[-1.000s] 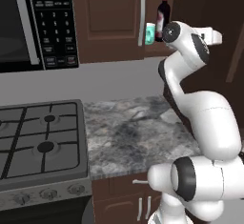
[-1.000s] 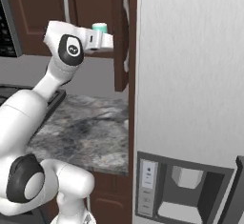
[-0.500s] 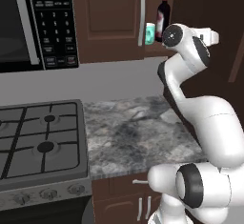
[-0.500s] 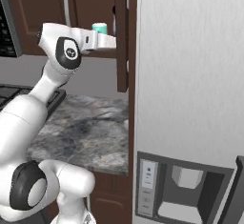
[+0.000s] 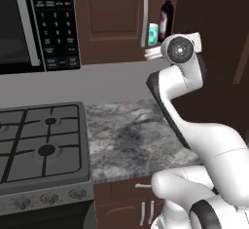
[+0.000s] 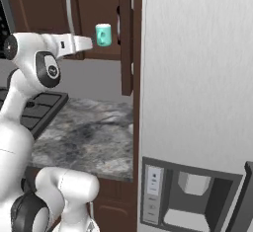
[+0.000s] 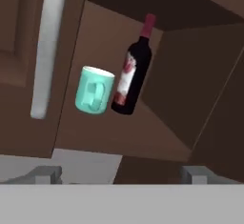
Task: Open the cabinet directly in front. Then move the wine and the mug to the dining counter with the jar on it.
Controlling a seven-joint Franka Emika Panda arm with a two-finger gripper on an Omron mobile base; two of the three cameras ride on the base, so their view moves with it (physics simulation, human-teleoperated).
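Bottles I saw: one wine bottle (image 7: 135, 70)
Mugs I counted: one teal mug (image 7: 95, 96)
Microwaves beside me: one microwave (image 5: 34, 23)
Stoves I found: one stove (image 5: 41, 145)
Fridges: one fridge (image 6: 197, 78)

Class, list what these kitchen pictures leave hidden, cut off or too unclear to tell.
- Wine: its base is hidden behind the arm, left base view.
- Mug: contents unseen, every view.
- Gripper: only its fingertips show, hand view.
- Cabinet: its right door is cut off by the picture's edge.

A kitchen: gas stove (image 5: 41, 147), microwave (image 5: 34, 23), fridge (image 6: 197, 102), stone counter (image 5: 131, 140).
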